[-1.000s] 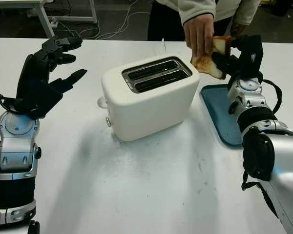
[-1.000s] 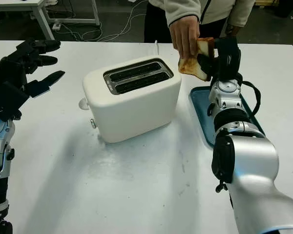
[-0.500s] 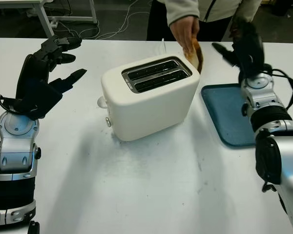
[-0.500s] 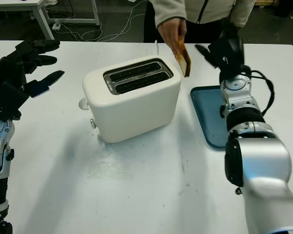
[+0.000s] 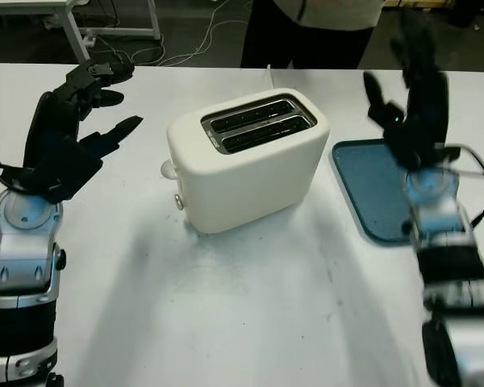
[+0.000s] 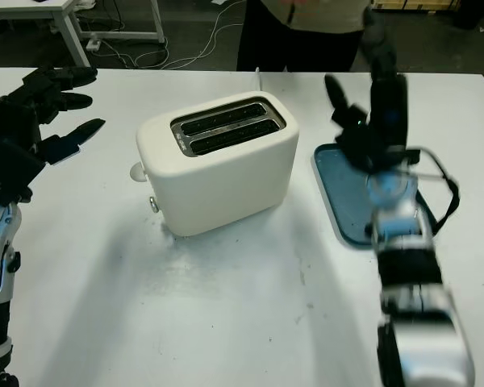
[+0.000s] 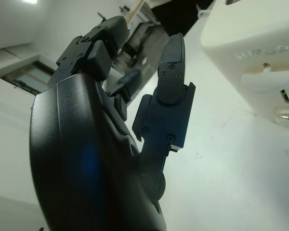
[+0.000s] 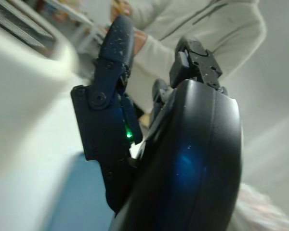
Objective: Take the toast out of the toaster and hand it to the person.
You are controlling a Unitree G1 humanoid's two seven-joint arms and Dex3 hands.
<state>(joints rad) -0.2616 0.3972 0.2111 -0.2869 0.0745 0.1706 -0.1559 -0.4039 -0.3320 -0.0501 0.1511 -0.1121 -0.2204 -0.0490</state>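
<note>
The left robot hand (image 5: 73,121) is raised above the surface (image 5: 250,306), well apart from the toaster (image 5: 246,157), open and holding nothing; it appears parked clear of the work area. The toaster stands mid-surface with both slots visibly empty. The toast can be seen in the person's hand in the right wrist view. The right robot hand (image 5: 411,105) is lifted over the blue tray (image 5: 371,193), open and empty. A person (image 6: 306,32) stands beyond the far edge, having already taken the toast.

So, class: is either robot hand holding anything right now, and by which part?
Nothing is held. The left hand is open beside the toaster; the right hand is open above the blue tray.
</note>
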